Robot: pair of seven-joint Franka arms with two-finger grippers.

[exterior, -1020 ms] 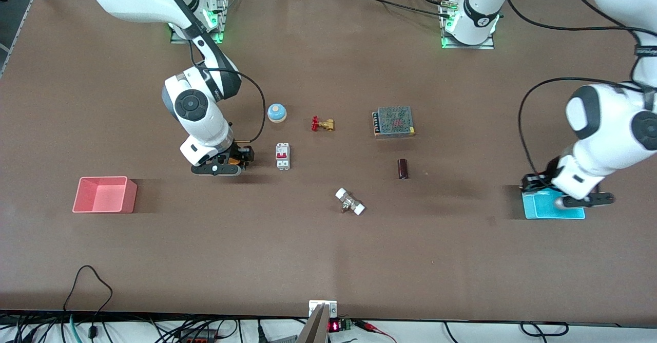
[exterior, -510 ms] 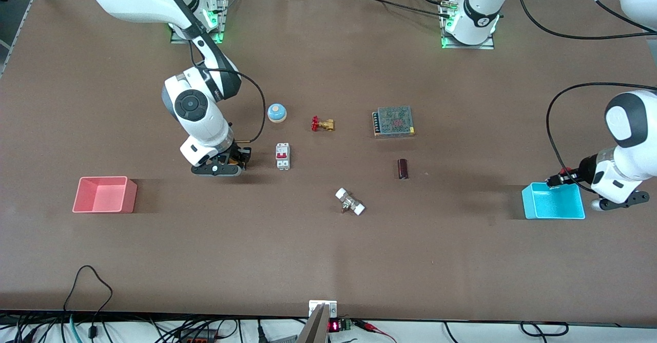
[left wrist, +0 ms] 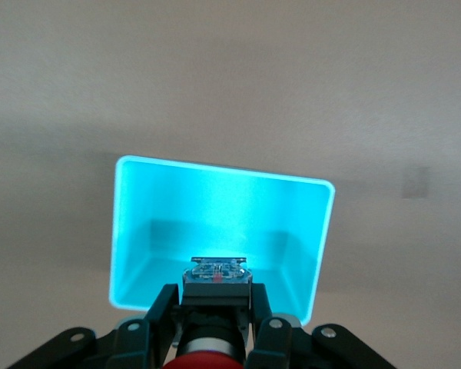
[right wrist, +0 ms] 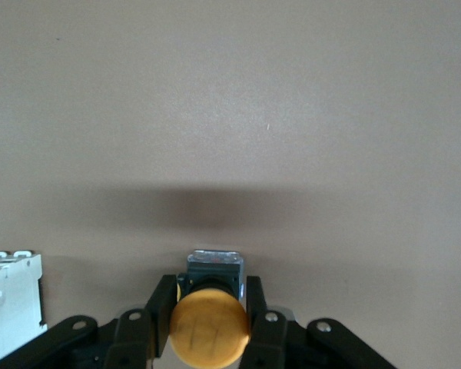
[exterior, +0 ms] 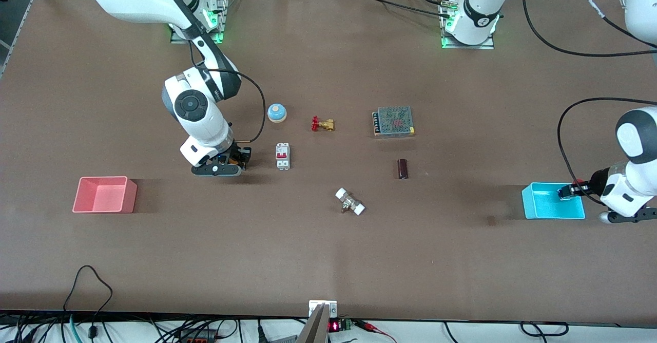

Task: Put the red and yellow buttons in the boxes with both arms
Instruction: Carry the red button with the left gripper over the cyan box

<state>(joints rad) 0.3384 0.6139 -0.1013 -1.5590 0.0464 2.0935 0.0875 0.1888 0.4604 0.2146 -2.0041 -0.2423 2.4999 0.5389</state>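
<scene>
Bench: brown bench with clutter mid-surface and one box toward each arm's end.
Left tool: the left tool pinches the red button by its dark base and hangs over the blue box, at the rim nearest the left arm's end of the bench.
Right tool: the right tool is down at the bench beside the white breaker, closed on the yellow button.
Pink box: the pink box sits at about 8 o'clock from the right tool, well apart, with nothing visible in it.
Step in hand: judged, the left arm is at delivery and the right arm at pickup.
Next move: the left tool should centre over the blue box and spread. The right should lift, then carry toward 8 o'clock.
Risk: a release at the rim could tip the red button outside.
</scene>
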